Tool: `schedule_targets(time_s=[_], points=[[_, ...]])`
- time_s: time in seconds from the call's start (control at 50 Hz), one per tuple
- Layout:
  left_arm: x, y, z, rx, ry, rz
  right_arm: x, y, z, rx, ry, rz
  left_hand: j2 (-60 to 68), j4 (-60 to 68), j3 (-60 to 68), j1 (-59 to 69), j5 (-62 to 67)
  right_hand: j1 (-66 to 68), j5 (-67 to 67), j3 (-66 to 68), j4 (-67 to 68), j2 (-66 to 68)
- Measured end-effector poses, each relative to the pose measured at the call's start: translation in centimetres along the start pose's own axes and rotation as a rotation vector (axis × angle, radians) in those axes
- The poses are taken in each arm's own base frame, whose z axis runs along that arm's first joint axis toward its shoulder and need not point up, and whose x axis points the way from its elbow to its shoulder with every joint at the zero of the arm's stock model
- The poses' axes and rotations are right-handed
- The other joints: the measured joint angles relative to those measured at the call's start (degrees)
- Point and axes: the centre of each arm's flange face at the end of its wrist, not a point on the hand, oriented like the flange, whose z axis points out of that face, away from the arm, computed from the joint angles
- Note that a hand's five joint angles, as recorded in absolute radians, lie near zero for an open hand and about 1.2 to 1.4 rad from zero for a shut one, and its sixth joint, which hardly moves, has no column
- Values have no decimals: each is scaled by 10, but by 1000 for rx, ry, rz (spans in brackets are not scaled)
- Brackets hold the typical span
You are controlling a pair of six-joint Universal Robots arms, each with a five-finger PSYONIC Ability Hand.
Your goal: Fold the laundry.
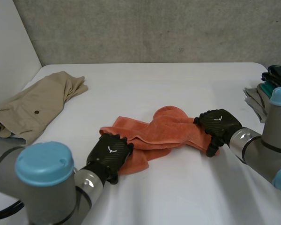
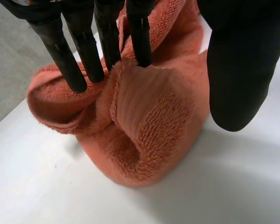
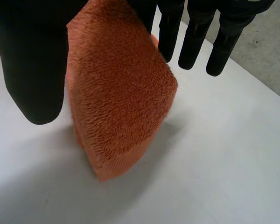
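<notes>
The fold looks barely begun. The orange towel (image 1: pixel 164 129) lies in the middle of the white table (image 1: pixel 178 192), not flat but gathered into a twisted, rumpled band. It has a hump near its right end and a loose flap spread toward the near-left. No clean fold or squared edge shows in it, so smoothing it out and doubling it over appear to be left to do. A beige garment (image 1: pixel 37 105) sprawls unfolded at the table's far-left side, which suggests more work after the towel. A stack of folded clothes (image 1: pixel 264 91) at the far-right edge looks finished.

The left hand (image 1: pixel 110 151) is at the towel's near-left end. Its wrist view shows its fingers (image 2: pixel 67 60) sunk into a bunched fold with the thumb closing on the other side, so it grasps the cloth. The right hand (image 1: pixel 218 124) holds the right end, where a corner is pinched between its thumb (image 3: pixel 32 70) and fingers and hangs down toward the table.

The towel is thick, looped terry with a ribbed band along one part.
</notes>
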Motion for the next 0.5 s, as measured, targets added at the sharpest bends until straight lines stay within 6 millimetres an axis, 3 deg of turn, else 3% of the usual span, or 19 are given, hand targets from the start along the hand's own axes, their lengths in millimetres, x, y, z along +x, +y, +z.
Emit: schedule_targets(time_s=[0.1,0.2,0.24,0.28,0.32,0.44,0.5], points=[[-3,1,19,19,-27,36,1,4,14,32,9,13,21,18,18,17,17,135,121,133,125,156],[-6,0,36,61,-60,75,4,6,25,54,25,11,197,195,196,217,188,350,375,392,392,420],[-8,-1,42,77,-71,85,6,5,28,64,33,8,252,244,252,264,236,350,387,413,426,433],[-10,-2,49,93,-85,94,8,4,30,73,41,5,384,381,382,385,368,350,387,414,431,433],[-15,-2,54,101,-98,100,12,1,31,82,48,3,413,420,412,388,384,350,387,414,432,433],[-38,-11,54,112,-141,89,31,-22,19,108,74,-9,413,424,414,388,384,350,387,414,432,433],[-66,-34,40,167,-192,56,53,-47,2,124,99,-45,413,424,418,388,384,350,387,414,432,433]])
